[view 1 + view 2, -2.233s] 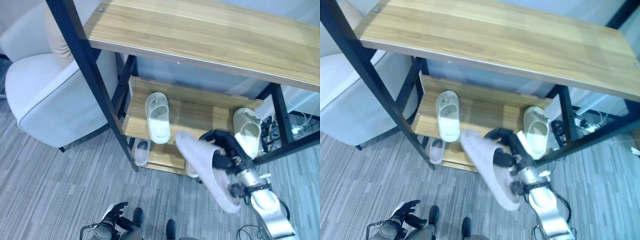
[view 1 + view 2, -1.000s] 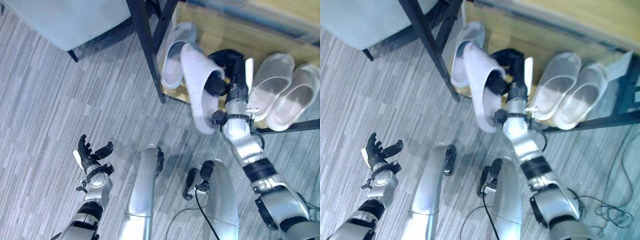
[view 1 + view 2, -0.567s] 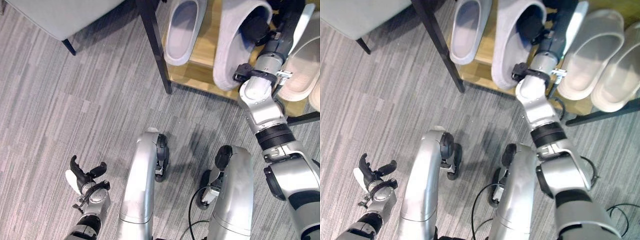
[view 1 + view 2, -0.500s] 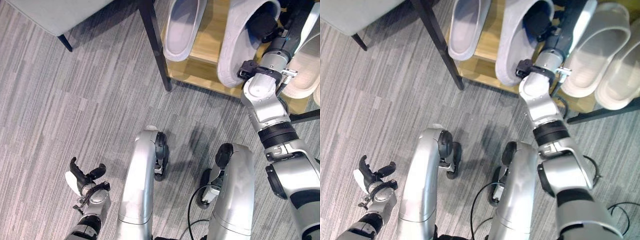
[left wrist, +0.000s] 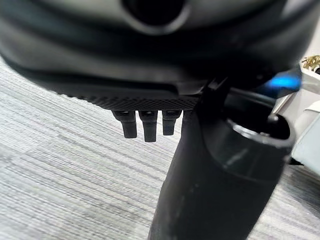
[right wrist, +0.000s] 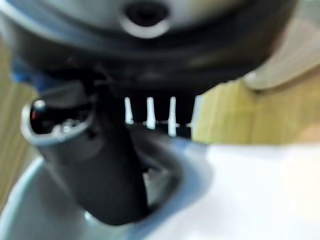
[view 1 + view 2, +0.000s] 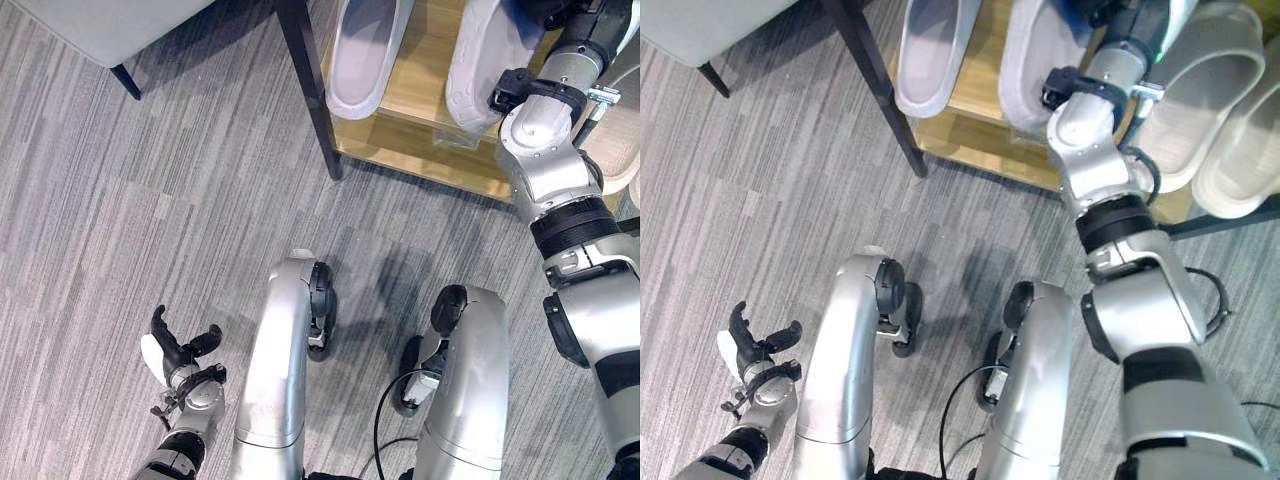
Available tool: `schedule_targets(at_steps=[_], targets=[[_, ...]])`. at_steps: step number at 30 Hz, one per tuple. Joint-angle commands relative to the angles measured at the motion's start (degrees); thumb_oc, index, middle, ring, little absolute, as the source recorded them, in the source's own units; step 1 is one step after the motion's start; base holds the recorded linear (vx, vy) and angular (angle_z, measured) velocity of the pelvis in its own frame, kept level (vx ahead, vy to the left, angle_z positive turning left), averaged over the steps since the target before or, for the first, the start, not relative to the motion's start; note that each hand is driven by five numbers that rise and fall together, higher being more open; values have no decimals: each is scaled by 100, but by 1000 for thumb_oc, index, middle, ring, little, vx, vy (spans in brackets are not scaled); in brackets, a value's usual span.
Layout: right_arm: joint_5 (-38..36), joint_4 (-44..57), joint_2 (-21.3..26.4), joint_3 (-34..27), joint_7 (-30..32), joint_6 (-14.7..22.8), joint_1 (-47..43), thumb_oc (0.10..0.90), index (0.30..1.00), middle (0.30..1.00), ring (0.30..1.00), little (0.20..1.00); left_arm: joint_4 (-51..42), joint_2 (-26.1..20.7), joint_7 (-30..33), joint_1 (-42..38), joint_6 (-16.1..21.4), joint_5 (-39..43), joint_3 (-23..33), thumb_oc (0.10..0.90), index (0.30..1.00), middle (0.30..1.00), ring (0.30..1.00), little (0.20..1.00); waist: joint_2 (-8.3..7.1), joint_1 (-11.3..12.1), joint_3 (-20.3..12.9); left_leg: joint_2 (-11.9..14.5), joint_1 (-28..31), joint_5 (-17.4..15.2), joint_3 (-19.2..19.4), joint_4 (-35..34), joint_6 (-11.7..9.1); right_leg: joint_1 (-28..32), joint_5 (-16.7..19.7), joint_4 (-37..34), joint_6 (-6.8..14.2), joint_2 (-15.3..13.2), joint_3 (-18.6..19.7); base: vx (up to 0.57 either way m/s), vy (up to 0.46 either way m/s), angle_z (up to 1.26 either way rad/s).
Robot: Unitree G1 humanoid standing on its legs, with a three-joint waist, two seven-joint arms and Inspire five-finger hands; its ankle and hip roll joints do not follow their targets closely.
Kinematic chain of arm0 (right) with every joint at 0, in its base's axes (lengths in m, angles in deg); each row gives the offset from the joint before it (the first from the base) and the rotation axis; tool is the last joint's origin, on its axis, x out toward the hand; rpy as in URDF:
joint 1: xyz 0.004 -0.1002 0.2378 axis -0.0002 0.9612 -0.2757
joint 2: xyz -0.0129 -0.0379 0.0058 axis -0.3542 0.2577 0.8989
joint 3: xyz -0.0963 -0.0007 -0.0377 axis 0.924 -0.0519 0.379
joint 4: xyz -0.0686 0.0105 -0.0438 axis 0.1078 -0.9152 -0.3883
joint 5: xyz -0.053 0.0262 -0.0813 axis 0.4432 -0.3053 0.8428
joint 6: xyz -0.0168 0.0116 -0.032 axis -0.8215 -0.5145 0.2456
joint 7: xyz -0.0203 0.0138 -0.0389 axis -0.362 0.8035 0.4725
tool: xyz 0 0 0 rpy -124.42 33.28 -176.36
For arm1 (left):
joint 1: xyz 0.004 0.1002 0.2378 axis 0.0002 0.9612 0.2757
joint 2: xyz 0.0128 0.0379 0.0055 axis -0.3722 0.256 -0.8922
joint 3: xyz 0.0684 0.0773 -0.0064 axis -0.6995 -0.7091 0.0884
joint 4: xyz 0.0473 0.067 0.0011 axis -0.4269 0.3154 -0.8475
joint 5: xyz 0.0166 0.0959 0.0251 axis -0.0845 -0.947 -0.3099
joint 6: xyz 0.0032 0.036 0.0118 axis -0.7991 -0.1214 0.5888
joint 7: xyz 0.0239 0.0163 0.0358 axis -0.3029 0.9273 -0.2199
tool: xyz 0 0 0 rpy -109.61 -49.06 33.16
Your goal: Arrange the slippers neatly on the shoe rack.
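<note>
A pale grey slipper (image 7: 482, 62) lies sole down on the rack's lowest wooden shelf (image 7: 420, 115), its heel at the shelf's front edge. My right hand (image 7: 1118, 22) is shut on it; in the right wrist view the thumb (image 6: 107, 170) reaches into the slipper's opening (image 6: 200, 200). A second grey slipper (image 7: 362, 55) sits just to its left on the same shelf. A white pair (image 7: 1200, 90) stands to the right of my arm. My left hand (image 7: 180, 350) hangs low over the carpet at the lower left, open and holding nothing.
The rack's black leg (image 7: 305, 85) stands at the shelf's left corner. A grey armchair (image 7: 100, 15) with a dark foot is at the upper left. Grey striped carpet (image 7: 150, 200) covers the floor in front of the rack.
The camera has tilted down to the floor. My right hand has carried the slipper from in front of the rack onto the lowest shelf and pushed it farther in.
</note>
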Motion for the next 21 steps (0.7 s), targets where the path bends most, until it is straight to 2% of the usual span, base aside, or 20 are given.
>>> schedule_targets(at_steps=[1, 5, 11, 12, 13, 14, 21], targets=[[106, 298, 235, 120, 170, 583, -1009, 400, 300, 300, 300, 300, 57, -445, 231, 207, 374, -121, -160, 800, 900, 900, 900, 900, -258, 297, -169, -34, 831, -1609, -889, 532, -183, 132, 627, -11, -347, -135, 540, 0, 0, 0], [185, 106, 219, 153, 229, 554, -918, 400, 300, 300, 300, 300, 75, -437, 259, 246, 389, -174, -246, 800, 900, 900, 900, 900, -287, 305, -169, -27, 831, -1656, -876, 558, -188, 126, 625, -12, -377, -134, 534, 0, 0, 0], [97, -178, -67, 211, 207, 607, -924, 400, 300, 300, 300, 300, 235, -446, 214, 245, 468, 32, -237, 800, 900, 900, 900, 900, -350, 277, -169, -19, 831, -1713, -870, 682, -188, 116, 603, 77, -416, -82, 556, 0, 0, 0], [-47, -338, -90, 278, 176, 677, -1000, 505, 458, 458, 458, 458, 234, -445, 207, 253, 494, 83, -250, 800, 900, 900, 900, 900, -352, 286, -169, -16, 831, -1733, -874, 727, -192, 107, 594, 117, -422, -73, 564, 0, 0, 0], [-171, -438, -115, 300, 153, 707, -996, 693, 740, 740, 740, 740, 206, -441, 189, 273, 499, 113, -274, 800, 900, 900, 900, 900, -338, 291, -169, 0, 831, -1749, -865, 757, -196, 91, 586, 145, -425, -73, 578, 0, 0, 0], [-176, -444, -114, 303, 149, 710, -1000, 800, 900, 900, 900, 900, 206, -440, 187, 273, 499, 115, -274, 800, 900, 900, 900, 900, -338, 291, -169, 0, 831, -1751, -864, 758, -196, 90, 585, 146, -425, -72, 580, 0, 0, 0], [-220, -437, -171, 256, 170, 689, -808, 800, 900, 900, 900, 900, 218, -463, 232, 326, 487, 109, -257, 800, 900, 900, 900, 900, -337, 274, -169, 18, 831, -1812, -840, 876, -212, 79, 538, 260, -445, -54, 628, -1, 0, 0]])
